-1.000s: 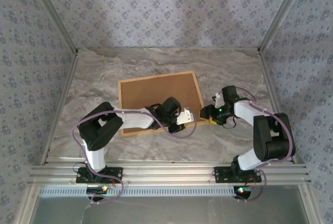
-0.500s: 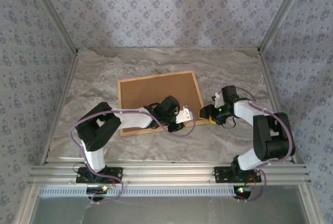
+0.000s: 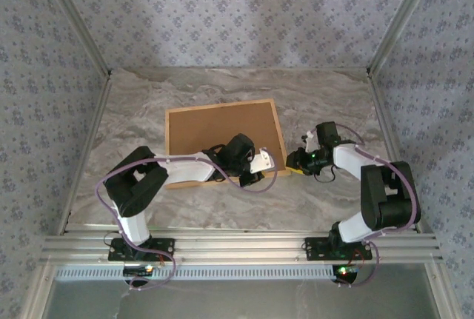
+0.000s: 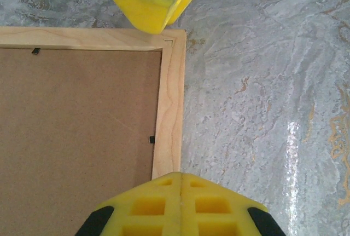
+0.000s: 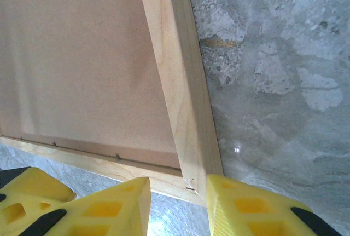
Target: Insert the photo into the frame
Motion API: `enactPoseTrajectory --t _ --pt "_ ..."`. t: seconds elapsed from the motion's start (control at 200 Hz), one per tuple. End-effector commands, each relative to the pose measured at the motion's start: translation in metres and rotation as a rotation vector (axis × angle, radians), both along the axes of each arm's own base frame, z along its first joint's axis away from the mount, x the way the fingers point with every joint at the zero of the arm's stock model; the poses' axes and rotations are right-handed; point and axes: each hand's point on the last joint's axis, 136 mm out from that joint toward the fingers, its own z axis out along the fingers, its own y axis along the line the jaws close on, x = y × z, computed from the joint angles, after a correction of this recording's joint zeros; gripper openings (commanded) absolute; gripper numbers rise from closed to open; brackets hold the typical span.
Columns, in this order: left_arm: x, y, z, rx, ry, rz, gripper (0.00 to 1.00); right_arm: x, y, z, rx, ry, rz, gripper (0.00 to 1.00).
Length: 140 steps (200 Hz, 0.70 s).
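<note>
Table (image 3: 326,97): grey marbled top; the frame lies on it left of centre, both arms reaching in to its near right corner.
Frame (image 3: 224,140): light wood, lying face down with the brown backing board (image 3: 215,134) up and seated inside the rails; small dark tabs show along the inner edge.
Photo: not visible; whether it sits under the board I cannot tell.
Left gripper (image 4: 180,192): fingers pressed together, holding nothing, tip resting at the frame's wooden rail near the corner.
Right gripper (image 5: 178,192): jaws apart, one on each side of the frame's corner, not visibly clamped.
Step in hand: judged to be handling the frame by its corner, steadying or shifting it with the back on.
Next move: likely needs the right jaws to close squarely on the rail while the left braces it, so the frame does not skate on the smooth top.
</note>
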Motion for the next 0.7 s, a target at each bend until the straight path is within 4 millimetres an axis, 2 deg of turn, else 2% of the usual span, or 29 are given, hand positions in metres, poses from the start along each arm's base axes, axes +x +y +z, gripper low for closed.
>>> enactPoseTrajectory --t 0.0,0.06,0.11,0.27,0.49,0.695 --pt "0.003 0.005 0.005 0.012 -0.048 -0.008 0.20 -0.004 -0.007 0.001 -0.042 -0.002 0.002 0.35" --pt "0.007 0.009 -0.002 0.056 -0.080 -0.015 0.31 -0.003 -0.008 0.002 -0.046 -0.007 0.002 0.35" --pt "0.010 0.012 -0.008 0.096 -0.096 -0.021 0.37 -0.002 -0.007 0.002 -0.045 -0.009 0.001 0.36" --pt "0.013 0.013 -0.021 0.184 -0.076 -0.034 0.45 -0.002 -0.008 0.000 -0.055 -0.002 0.007 0.36" --pt "0.001 0.015 -0.045 0.274 -0.069 -0.092 0.45 -0.003 -0.007 -0.001 -0.055 0.004 0.011 0.36" --pt "-0.004 0.019 -0.056 0.304 -0.060 -0.111 0.35 -0.003 -0.007 -0.003 -0.053 0.006 0.010 0.36"
